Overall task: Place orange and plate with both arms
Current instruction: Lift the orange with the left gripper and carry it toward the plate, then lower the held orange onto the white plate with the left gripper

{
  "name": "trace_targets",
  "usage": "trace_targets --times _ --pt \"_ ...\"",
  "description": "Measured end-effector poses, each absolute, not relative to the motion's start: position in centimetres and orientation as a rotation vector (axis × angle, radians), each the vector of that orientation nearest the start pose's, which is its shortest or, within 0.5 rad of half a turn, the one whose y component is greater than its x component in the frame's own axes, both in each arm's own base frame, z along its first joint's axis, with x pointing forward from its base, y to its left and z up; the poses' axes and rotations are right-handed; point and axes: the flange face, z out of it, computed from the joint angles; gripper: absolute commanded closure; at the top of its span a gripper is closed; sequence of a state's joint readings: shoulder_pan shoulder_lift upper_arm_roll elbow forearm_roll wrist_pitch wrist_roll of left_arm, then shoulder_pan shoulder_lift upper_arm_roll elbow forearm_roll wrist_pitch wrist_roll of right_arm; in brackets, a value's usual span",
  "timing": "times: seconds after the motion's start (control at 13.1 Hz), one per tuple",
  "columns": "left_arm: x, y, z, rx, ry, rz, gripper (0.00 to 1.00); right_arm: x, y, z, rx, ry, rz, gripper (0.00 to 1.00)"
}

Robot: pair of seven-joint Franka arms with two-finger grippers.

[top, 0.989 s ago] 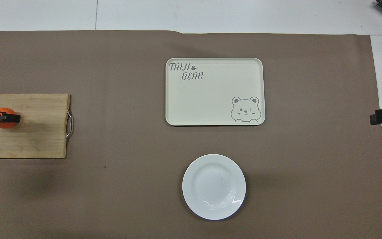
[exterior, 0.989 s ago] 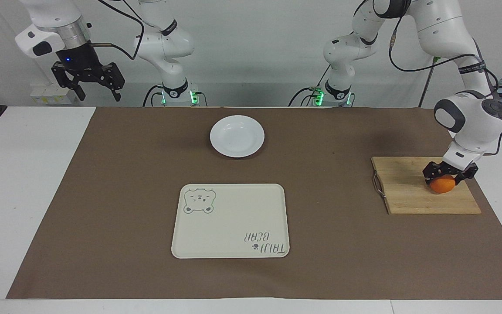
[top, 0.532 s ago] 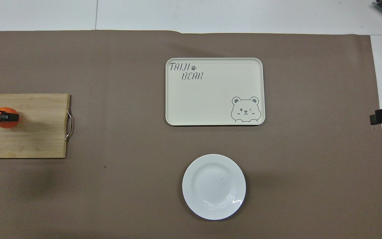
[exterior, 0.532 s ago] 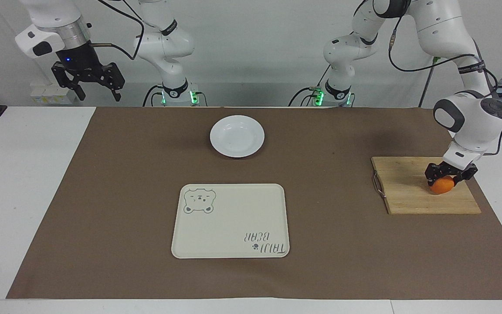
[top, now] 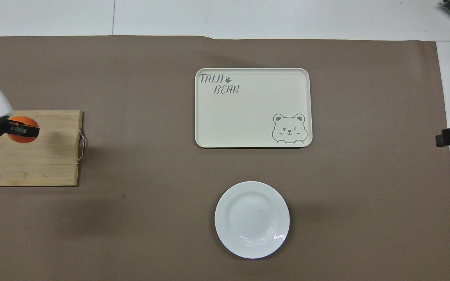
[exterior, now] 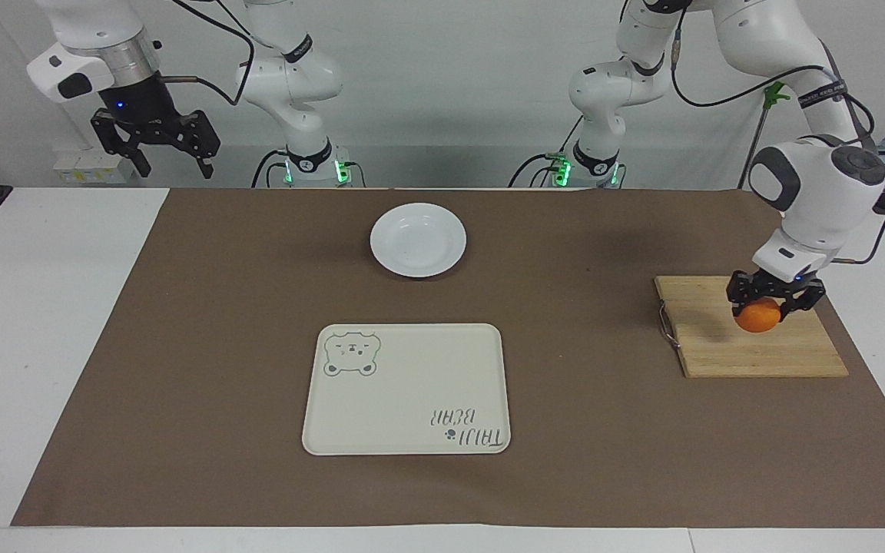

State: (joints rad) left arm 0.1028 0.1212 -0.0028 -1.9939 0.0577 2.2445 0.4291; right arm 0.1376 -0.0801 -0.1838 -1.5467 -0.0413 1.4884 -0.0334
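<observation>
since a second ago your left gripper [exterior: 769, 305] has closed on the orange [exterior: 757, 317] and lifted it off the wooden cutting board [exterior: 719, 338]; it has also carried it a little toward the middle of the table. before, the fruit sat on the board with the fingers spread around it. now you can see it hanging clear of the wood in the facing view, with a soft shadow on the board beneath it. the fingers pinch the orange from both sides, and the fruit shows below them.

from overhead, the left gripper [top: 18, 130] and the orange [top: 24, 137] sit over the part of the cutting board [top: 33, 168] that lies farther from the robots. the board itself rests on the brown mat [exterior: 181, 346] at the left arm's end of the table, its metal handle [exterior: 666, 326] turned toward the middle.

your right gripper [exterior: 157, 146] has not shifted. it waits high over the right arm's end of the table, its fingers spread wide and holding nothing. in the overhead view only a dark piece of the right arm shows at the edge of the picture.

the plate [exterior: 418, 240] lies flat on the mat, midway between the two arm bases and close to them. it is bare. the cream tray [exterior: 404, 399] with the bear drawing lies farther from the robots than the plate, apart from it, and nothing is on it either. plate and tray are where they were a second ago.
</observation>
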Motion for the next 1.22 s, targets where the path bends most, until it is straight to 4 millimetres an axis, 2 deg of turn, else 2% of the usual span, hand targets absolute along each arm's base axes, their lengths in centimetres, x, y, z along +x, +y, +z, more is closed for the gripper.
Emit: trace_targets --times 0.15,0.38,0.53,0.76,0.91,0.99,1.22 --pt "58.6 -1.0 42.2 -3.010 0.627 -0.143 1.00 52.0 -3.3 67.1 -3.169 0.026 -0.031 0.00" --pt "56.4 -14.4 41.9 -3.040 0.603 -0.117 1.00 52.0 -3.3 67.1 -3.169 0.026 -0.031 0.00" --pt "53.6 -22.5 42.0 -3.056 0.638 -0.116 1.00 52.0 -3.3 67.1 -3.169 0.026 -0.031 0.00" --pt "47.4 -33.5 42.0 -3.127 0.575 -0.090 1.00 52.0 -3.3 67.1 -3.169 0.026 -0.031 0.00" --pt "42.3 -39.6 41.6 -3.157 0.567 -0.049 1.00 52.0 -3.3 67.1 -3.169 0.025 -0.031 0.00" --pt "39.9 -41.8 41.2 -3.170 0.578 -0.025 1.00 52.0 -3.3 67.1 -3.169 0.025 -0.031 0.00" --pt "34.5 -46.5 38.8 -3.217 0.585 -0.065 1.00 52.0 -3.3 67.1 -3.169 0.025 -0.031 0.00"
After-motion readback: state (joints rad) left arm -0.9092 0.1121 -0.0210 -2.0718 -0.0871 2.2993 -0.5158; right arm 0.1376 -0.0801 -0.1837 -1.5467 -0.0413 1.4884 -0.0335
